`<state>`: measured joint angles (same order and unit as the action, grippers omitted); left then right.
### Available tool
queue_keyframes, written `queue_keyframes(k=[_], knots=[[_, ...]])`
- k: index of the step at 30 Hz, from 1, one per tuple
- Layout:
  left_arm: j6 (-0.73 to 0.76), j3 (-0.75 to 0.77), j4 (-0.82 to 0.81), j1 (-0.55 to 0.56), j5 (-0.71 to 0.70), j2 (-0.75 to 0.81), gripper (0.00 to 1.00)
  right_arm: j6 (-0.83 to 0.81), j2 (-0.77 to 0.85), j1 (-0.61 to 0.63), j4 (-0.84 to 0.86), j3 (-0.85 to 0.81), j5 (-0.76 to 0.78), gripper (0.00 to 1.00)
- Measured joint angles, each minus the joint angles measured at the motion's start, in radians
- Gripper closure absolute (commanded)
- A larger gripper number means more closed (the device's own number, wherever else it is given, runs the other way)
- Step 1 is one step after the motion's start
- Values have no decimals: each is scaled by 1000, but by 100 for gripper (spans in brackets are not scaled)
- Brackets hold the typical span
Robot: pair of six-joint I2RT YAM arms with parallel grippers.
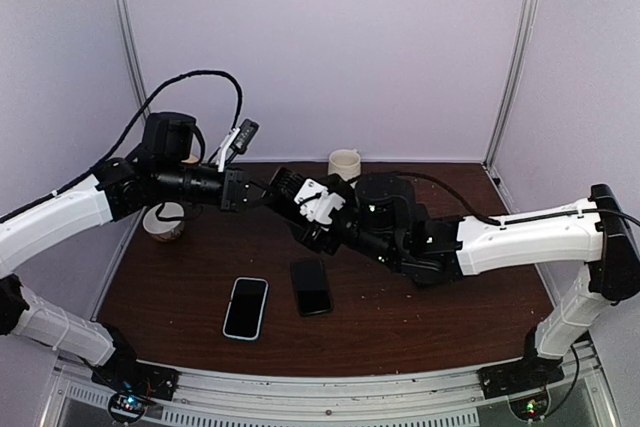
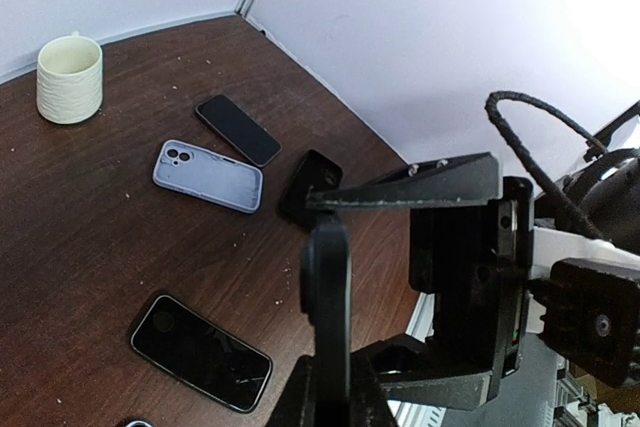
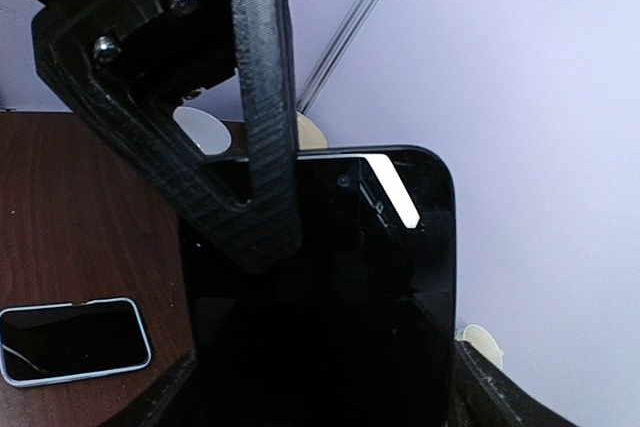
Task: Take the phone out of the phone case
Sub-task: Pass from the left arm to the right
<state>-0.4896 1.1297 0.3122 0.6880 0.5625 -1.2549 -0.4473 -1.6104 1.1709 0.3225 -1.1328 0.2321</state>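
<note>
Black phone (image 3: 360,287), dark screen, upright, in mid-air

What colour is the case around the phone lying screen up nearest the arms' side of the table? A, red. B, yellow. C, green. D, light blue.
D: the phone, lying just left of the black phone, shows a light blue rim all round its dark screen.

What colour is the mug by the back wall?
The mug is cream, with a fine ribbed texture. The left wrist view shows it best.
</note>
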Motion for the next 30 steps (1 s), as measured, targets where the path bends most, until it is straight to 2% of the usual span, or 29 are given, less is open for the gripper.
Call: queue_keyframes(k=[3,5,8,11,17,30], knots=[[-4,0,-3,-1,3,1,100,-13,-1,-2,-6,-4,8,37],[-7,-2,-5,-2,5,1,100,-19,-1,-2,-6,-5,11,39],[-8,-2,-6,-2,7,1,100,-21,-2,-2,-5,-5,19,33],[-11,-5,-9,-2,8,1,100,-21,-5,-1,-3,-5,23,19],[-15,-10,-21,-6,18,1,100,-18,-16,-1,18,-5,39,17],[-13,-10,-12,-7,15,1,100,-43,-40,-1,41,-5,57,37]])
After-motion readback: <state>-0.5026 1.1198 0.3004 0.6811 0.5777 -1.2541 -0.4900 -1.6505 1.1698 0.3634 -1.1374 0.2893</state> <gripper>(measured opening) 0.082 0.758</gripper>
